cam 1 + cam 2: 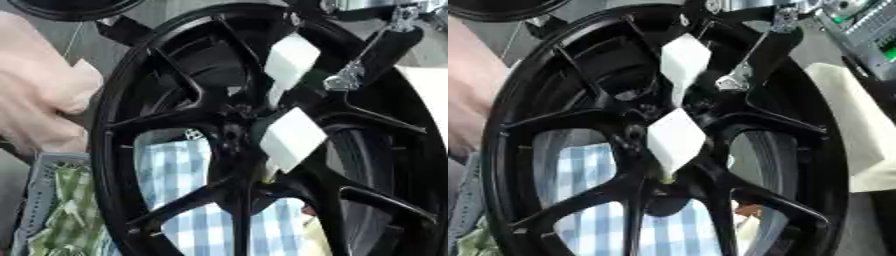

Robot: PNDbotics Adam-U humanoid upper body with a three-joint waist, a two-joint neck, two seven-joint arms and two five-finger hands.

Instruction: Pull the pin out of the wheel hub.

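I see black wheel (262, 145) upright, filling view. My right hand (750, 60) reaches from top right to hub (684, 107); fingers' state unclear. Pin not discernible. Person's hand (39, 90) at rim's left edge.

Wheel hub (236, 150): black metal by look, glossy, smooth, spokes catching light. Two white pads (677, 137) over hub centre: matt, smooth, plastic-like. Above them, arm link (385, 47) black, satin, with bare silvery metal fitting (346, 77). Behind spokes, checked blue-white cloth (188, 165), soft woven look. Left of hub, grey plastic crate (48, 172), ribbed. Right of hub, cream slab (846, 115), matt, foam-like.
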